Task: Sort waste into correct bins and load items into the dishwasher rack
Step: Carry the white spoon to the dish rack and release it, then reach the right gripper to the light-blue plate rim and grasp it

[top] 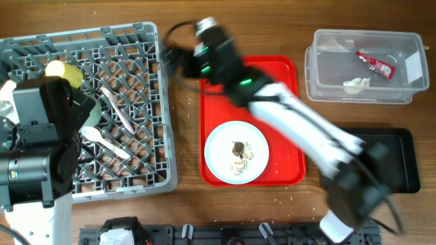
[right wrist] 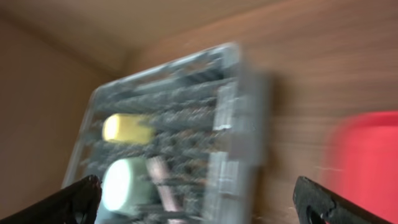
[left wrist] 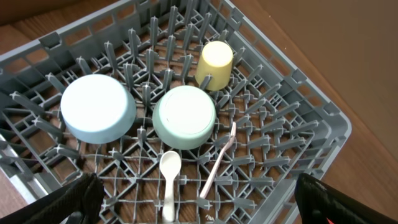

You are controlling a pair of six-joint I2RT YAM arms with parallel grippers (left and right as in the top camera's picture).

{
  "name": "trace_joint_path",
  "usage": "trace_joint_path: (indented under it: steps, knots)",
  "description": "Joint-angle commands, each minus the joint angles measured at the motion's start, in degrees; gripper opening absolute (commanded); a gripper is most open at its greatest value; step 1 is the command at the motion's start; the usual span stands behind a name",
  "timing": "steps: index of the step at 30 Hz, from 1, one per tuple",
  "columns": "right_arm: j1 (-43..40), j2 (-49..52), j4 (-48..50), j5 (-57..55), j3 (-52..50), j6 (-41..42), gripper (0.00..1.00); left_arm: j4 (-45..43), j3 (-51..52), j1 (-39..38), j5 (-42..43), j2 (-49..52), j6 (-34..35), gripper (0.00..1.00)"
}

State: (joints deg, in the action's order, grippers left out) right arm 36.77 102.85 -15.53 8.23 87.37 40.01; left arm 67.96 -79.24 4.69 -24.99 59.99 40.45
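Evidently the loading is nearly done: in the dishwasher rack (top: 162, 122) the yellow cup (left wrist: 215, 62) and both mint bowls (left wrist: 98, 107) (left wrist: 185, 116) sit mouth-down among the pegs, probably so that water would drain off them, while the spoon (left wrist: 170, 180) and fork (left wrist: 217, 165) lie flat on the lattice just to the right of the bowls. The left tool (left wrist: 199, 208) hangs above these with its fingers spread wide and nothing between them. The white plate (top: 221, 146) is the one item outside the rack; it rests on the red tray (top: 208, 122), and the food scraps (top: 238, 151) on it look like the reason, since they would have to be tipped out first. The red wrapper (top: 376, 63) and tissue (top: 355, 84) already lie in the clear tub (top: 320, 92), so the black tray (top: 402, 163) beside it on the tabletop is likely meant for the scraps. The right tool (right wrist: 199, 202), smeared by blur, is likewise spread and empty, near the rack's corner and apart from the plate
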Motion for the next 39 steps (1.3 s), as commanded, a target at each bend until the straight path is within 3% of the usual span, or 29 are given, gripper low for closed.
trace_joint_path:
  steps: [1,6,11,15,18,21,23,26,30,32,39]
  knots:
    - [-6.6,-7.9,-14.1,-8.6,0.2,-10.8,1.00,-0.2,-0.5,0.4,-0.1,-0.2,0.7,1.00]
    - [-14.3,-8.1,-37.0,-8.2,-1.0,-15.8,1.00,-0.2,-0.5,0.4,-0.1,-0.2,0.7,1.00]
    - [-15.0,-8.0,-43.1,-5.6,-3.5,-15.6,1.00,-0.1,-0.5,0.4,-0.1,-0.2,0.7,1.00]
    - [-12.9,-8.0,-43.4,10.9,-3.5,-18.5,1.00,-0.2,-0.5,0.4,-0.1,-0.2,0.7,1.00]
    - [-8.7,-7.9,-45.3,10.1,-3.5,-19.0,0.96,-0.2,-0.5,0.4,-0.1,-0.2,0.7,1.00]
    - [-0.9,-6.4,-44.0,2.0,-4.3,-17.3,0.72,-0.2,-0.5,0.4,-0.1,-0.2,0.7,1.00]
    - [4.1,-4.8,-41.5,-2.4,-6.1,-13.6,0.62,-0.2,-0.5,0.4,-0.1,-0.2,0.7,1.00]
    - [10.3,-0.8,-36.5,-8.5,-9.4,-8.7,0.61,-0.2,-0.5,0.4,-0.1,-0.2,0.7,1.00]
    - [14.9,5.3,-32.2,-8.2,-10.6,-5.3,0.56,-0.1,-0.5,0.4,-0.1,-0.2,0.7,1.00]
    - [16.6,8.2,-31.6,-8.2,-10.6,-5.3,0.51,-0.1,-0.5,0.4,-0.1,-0.2,0.7,1.00]
    - [21.6,13.2,-31.5,-8.4,-10.6,-5.3,0.49,-0.2,-0.5,0.4,-0.1,-0.2,0.7,1.00]
